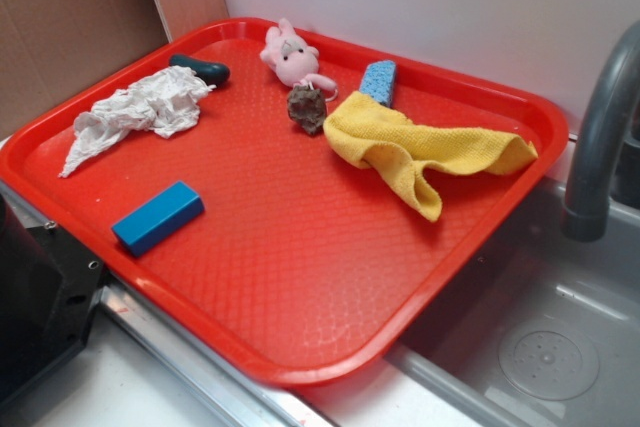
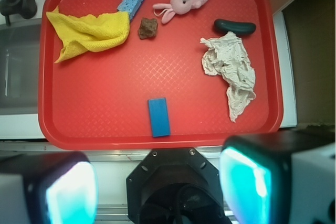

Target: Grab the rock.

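Observation:
The rock (image 1: 307, 108) is a small lumpy brown-grey stone on the red tray (image 1: 300, 277), just in front of the pink plush bunny (image 1: 289, 55) and left of the yellow cloth (image 1: 420, 147). In the wrist view the rock (image 2: 148, 28) lies near the tray's far edge. My gripper (image 2: 157, 190) hangs high above the near edge of the tray, far from the rock. Its two fingers (image 2: 247, 184) stand wide apart with nothing between them. The gripper does not show in the exterior view.
On the tray lie a blue block (image 1: 157, 217), a crumpled white paper towel (image 1: 140, 112), a dark teal oblong object (image 1: 203, 69) and a blue sponge (image 1: 378, 81). A grey faucet (image 1: 600, 137) and sink (image 1: 550, 347) are on the right. The robot base (image 2: 176, 187) is below.

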`<state>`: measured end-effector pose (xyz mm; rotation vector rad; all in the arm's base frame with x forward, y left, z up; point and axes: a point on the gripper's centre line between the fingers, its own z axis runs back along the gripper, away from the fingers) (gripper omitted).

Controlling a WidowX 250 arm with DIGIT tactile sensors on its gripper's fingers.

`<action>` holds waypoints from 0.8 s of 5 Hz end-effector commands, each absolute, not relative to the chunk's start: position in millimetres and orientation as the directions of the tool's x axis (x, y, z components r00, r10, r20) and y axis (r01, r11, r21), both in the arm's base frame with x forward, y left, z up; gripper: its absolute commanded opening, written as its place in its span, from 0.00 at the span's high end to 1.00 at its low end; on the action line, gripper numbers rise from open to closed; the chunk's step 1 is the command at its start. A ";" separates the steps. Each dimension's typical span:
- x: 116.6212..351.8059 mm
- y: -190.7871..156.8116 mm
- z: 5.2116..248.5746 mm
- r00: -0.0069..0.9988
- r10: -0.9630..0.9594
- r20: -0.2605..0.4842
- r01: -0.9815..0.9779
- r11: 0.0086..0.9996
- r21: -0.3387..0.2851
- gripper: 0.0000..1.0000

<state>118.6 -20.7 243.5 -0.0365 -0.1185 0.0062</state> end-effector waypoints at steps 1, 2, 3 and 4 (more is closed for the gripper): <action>118.6 -20.7 243.5 0.993 0.008 0.118 -0.004 0.999 -0.037 0.00; 161.9 -11.8 193.6 0.956 -0.218 0.197 0.254 0.950 -0.184 0.00; 203.2 -3.3 150.0 0.938 -0.290 0.189 0.297 0.955 -0.009 0.00; 250.5 6.6 126.8 0.893 -0.341 0.294 0.357 0.934 0.000 0.00</action>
